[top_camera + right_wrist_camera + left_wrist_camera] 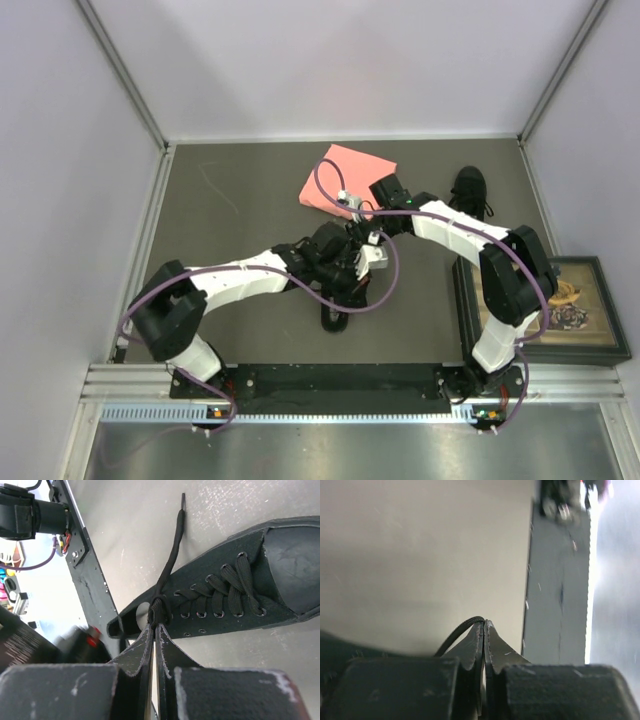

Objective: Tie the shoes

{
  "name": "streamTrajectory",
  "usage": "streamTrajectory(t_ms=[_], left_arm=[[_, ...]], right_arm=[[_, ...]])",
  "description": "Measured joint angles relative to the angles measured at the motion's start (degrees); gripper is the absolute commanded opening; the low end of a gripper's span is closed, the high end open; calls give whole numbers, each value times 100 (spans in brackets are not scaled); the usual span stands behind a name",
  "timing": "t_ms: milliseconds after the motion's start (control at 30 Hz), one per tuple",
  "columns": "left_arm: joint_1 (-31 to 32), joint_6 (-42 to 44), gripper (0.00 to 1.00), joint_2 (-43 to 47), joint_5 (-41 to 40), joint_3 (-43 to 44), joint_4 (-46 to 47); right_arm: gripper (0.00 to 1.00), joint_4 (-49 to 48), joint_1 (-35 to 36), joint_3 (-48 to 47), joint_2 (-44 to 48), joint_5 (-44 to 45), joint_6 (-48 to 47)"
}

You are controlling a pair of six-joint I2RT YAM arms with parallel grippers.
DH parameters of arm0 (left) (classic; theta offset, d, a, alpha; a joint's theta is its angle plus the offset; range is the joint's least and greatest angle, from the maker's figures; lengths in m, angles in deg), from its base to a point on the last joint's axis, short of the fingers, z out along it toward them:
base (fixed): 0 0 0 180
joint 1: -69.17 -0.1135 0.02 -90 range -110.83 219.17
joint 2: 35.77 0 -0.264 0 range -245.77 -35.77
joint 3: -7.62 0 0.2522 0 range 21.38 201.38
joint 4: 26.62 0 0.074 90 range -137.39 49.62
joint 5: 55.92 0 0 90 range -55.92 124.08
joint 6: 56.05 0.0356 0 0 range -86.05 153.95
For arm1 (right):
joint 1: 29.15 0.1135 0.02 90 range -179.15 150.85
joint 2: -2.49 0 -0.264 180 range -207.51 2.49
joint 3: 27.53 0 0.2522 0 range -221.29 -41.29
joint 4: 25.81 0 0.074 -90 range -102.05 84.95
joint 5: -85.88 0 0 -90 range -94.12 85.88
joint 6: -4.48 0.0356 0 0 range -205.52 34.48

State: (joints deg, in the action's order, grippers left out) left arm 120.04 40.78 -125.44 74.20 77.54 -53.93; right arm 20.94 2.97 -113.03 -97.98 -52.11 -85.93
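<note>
Shoe [240, 580] at centre is mid-knot, my left hand [483, 624] and right hand [154, 627] each pinching its lace [172, 545]; other shoe [468, 190], 1 o'clock, looks untied.

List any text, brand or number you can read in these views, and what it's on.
No readable text in any view.
The shoe and its lace: no brand or label showing.
The framed picture: any writing too small to read.
A dark part at lower left of the right wrist view: pale marks, too blurred.
</note>
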Motion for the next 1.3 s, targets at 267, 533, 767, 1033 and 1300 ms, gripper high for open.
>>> streamTrajectory(t_ms=[267,533,767,1033,1300], left_arm=[[142,-1580,39,-273,-505,-496,2284],[262,-1580,61,188,-597,-922,2656],[-299,-1182,59,2470,-684,-1484,1434],[-2013,-1353,49,4282,-1014,-2033,765],[-2662,-1191,47,3974,-728,-2922,721]], right_arm=[[0,-111,-37,-9,0,11,-22],[0,-197,-20,-116,-9,-48,-50],[0,28,219,-116,-9,-146,-136],[0,238,669,-256,-13,-76,-262],[0,308,721,-369,-17,59,-308]])
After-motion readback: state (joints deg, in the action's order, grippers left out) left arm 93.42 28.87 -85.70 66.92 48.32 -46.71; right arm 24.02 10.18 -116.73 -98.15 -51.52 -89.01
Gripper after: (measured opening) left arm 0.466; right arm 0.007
